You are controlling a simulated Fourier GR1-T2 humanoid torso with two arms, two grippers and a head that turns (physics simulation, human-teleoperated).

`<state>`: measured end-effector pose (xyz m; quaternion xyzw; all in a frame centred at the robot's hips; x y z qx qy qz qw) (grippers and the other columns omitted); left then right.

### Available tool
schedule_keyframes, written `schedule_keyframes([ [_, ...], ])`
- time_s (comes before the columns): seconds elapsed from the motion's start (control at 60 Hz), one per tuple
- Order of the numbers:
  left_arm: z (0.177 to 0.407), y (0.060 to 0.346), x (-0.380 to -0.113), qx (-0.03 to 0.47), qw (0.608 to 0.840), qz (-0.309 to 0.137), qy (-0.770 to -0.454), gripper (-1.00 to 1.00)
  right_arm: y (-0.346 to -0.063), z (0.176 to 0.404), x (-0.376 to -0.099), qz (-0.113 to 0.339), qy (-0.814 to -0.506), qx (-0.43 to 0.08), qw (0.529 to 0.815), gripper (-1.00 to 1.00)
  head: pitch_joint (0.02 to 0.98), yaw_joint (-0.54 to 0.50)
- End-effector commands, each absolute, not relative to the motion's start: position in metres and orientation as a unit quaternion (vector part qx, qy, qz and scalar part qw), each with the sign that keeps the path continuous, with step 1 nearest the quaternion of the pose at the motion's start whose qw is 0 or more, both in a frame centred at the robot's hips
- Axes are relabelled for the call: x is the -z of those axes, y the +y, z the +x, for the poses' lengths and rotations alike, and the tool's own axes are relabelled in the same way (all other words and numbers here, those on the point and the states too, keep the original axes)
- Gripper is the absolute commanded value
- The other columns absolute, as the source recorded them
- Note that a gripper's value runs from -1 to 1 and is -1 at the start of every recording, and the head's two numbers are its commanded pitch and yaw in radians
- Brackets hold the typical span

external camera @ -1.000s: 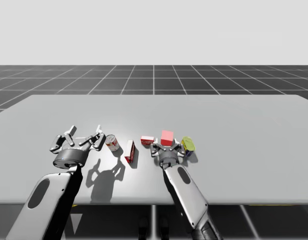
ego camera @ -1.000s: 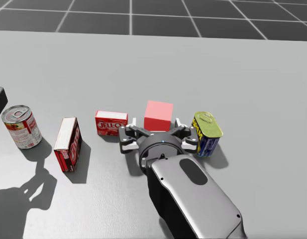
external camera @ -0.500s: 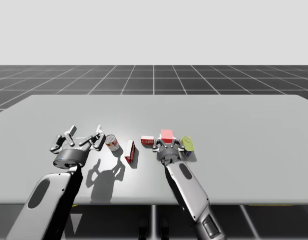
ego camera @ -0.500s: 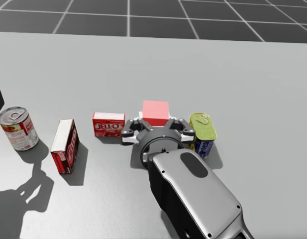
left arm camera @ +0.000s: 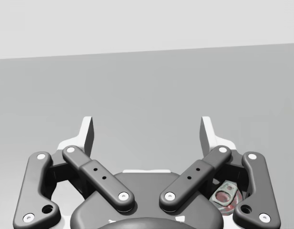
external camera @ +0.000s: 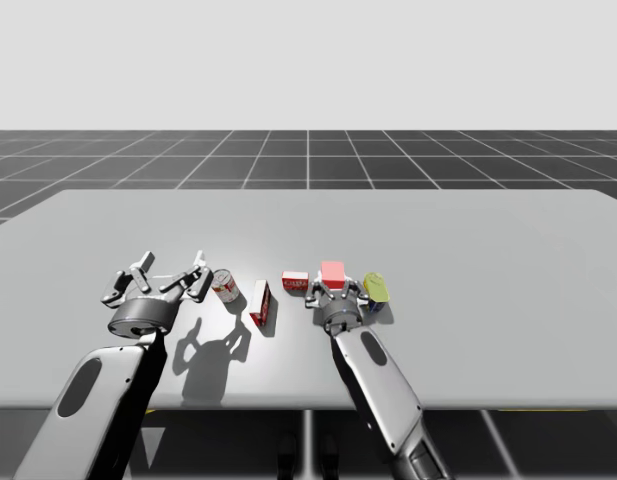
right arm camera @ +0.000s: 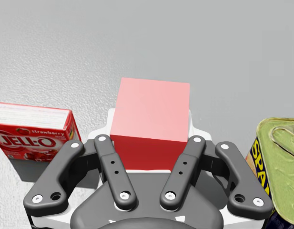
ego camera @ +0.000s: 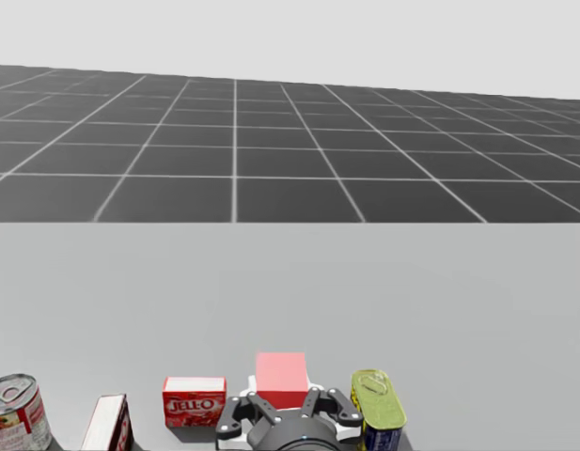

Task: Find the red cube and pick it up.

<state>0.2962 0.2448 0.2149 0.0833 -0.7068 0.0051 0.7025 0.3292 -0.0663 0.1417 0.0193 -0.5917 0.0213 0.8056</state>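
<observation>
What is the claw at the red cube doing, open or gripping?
Shut on it: in the right wrist view my right gripper has both fingers pressed against opposite sides of the red cube.

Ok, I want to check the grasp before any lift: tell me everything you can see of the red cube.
The red cube is a plain, matte block with sharp edges and no markings, its top paler than its front. It stands upright and square, apparently on the grey table, between the fingers of my right hand, whose white pads press its two sides. A small red box and a yellow-topped blue can flank it, both apart from it. Its underside is hidden.
</observation>
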Motion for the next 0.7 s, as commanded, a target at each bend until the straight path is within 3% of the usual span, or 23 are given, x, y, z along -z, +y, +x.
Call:
schedule_keyframes([
  [0.017,0.296,0.245,-0.215,-0.005,0.702,0.084,-0.707,-1.00,-0.079,0.330,-0.135,-0.016,-0.584,0.021,0.811,1.00,0.387,-0.13],
  [0.2,0.296,0.244,-0.214,-0.005,0.702,0.084,-0.707,-1.00,-0.080,0.328,-0.148,-0.012,-0.601,0.018,0.799,1.00,0.364,-0.12],
  [0.45,0.297,0.245,-0.214,-0.004,0.703,0.084,-0.707,-1.00,-0.076,0.319,-0.204,0.006,-0.651,0.004,0.759,1.00,0.367,-0.13],
  [0.7,0.297,0.245,-0.215,-0.005,0.702,0.083,-0.707,-1.00,-0.077,0.326,-0.259,0.001,-0.693,-0.012,0.721,1.00,0.360,-0.12],
])
